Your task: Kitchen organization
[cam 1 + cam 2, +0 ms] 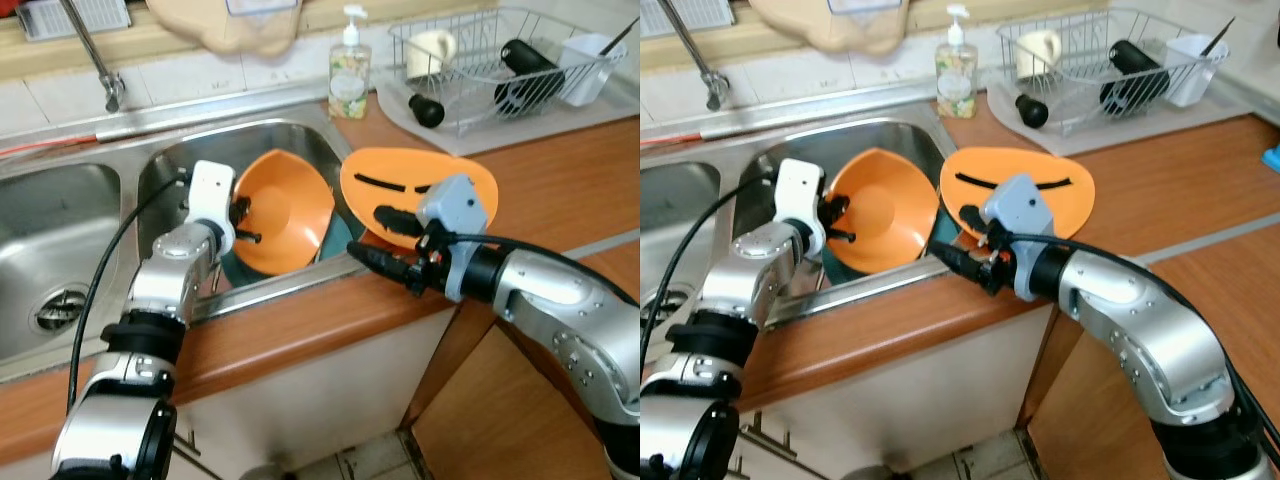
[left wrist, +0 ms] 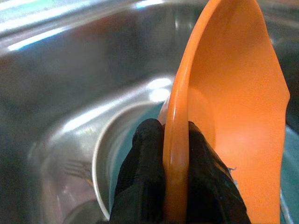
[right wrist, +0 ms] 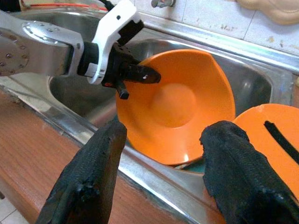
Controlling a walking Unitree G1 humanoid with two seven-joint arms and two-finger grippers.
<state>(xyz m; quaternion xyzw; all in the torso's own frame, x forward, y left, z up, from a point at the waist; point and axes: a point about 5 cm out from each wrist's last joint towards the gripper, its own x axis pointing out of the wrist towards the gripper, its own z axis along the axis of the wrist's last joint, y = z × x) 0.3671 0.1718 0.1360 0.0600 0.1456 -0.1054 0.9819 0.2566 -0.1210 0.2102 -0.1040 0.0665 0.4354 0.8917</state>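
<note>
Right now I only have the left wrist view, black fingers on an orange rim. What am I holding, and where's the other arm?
Observer: The left gripper pinches the rim of an orange bowl, held tilted on edge in the sink.
Operator: And the right arm?
Observer: The right gripper is open, over the counter edge beside a flat orange plate, holding nothing.
Operator: Where could the bowl go?
Observer: A wire dish rack stands on the counter behind that plate, already holding a mug and a black bottle.
</note>
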